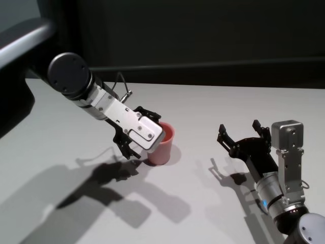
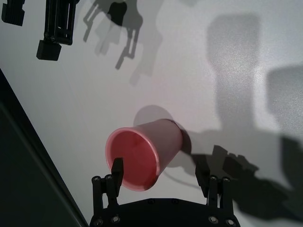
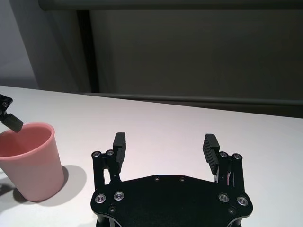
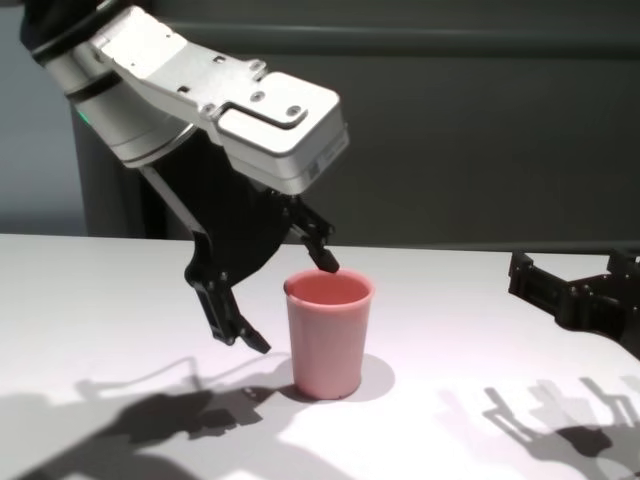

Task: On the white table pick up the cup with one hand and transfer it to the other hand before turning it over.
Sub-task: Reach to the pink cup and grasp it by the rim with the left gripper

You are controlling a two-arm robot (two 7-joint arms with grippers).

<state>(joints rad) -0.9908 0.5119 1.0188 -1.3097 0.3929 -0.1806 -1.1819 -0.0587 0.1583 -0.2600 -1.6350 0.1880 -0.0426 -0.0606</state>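
The pink cup [image 1: 163,145] stands upright, mouth up, near the middle of the white table [image 1: 213,101]. My left gripper [image 1: 145,138] hangs tilted over the cup [image 4: 329,330], open. One finger [image 4: 322,255] is at the far side of the rim and the other [image 4: 240,332] is low on the cup's left, neither pressing the wall. In the left wrist view the cup [image 2: 142,153] lies partly between the open fingers of that gripper [image 2: 160,166]. My right gripper [image 1: 240,128] waits open and empty to the cup's right, above the table [image 3: 164,140].
The table's far edge [image 1: 228,85] meets a dark wall. A dark grey curved body [image 1: 20,38] fills the far left corner. Arm shadows fall across the near table. The right gripper [image 2: 49,28] also shows far off in the left wrist view.
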